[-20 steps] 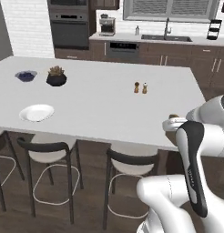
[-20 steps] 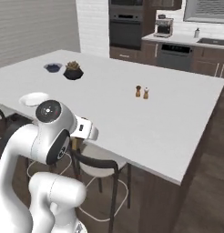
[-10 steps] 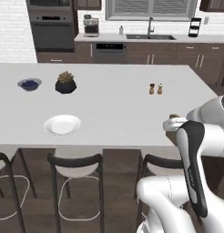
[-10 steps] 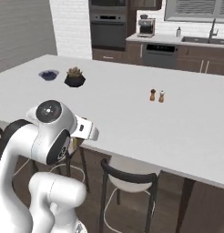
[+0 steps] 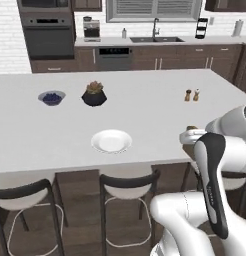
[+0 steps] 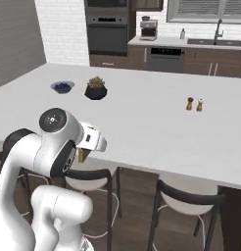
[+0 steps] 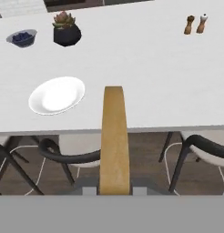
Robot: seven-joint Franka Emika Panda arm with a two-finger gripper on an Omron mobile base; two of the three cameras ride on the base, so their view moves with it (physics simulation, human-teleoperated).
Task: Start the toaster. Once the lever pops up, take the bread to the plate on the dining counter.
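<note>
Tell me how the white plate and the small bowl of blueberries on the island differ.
The round flat white plate is wider and shallow; the small grey bowl of blueberries is narrower with raised sides. The plate is bare, while the bowl holds dark berries. The plate lies near the stool-side edge of the large white dining counter; the bowl sits farther back, beside a dark potted plant. Both are round and rest on that counter.

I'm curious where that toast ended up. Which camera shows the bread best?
The hand view: the bread stands edge-on between the gripper fingers, before the dining counter. The left base view shows a brown sliver by the wrist; the right base view a small brown bit.
</note>
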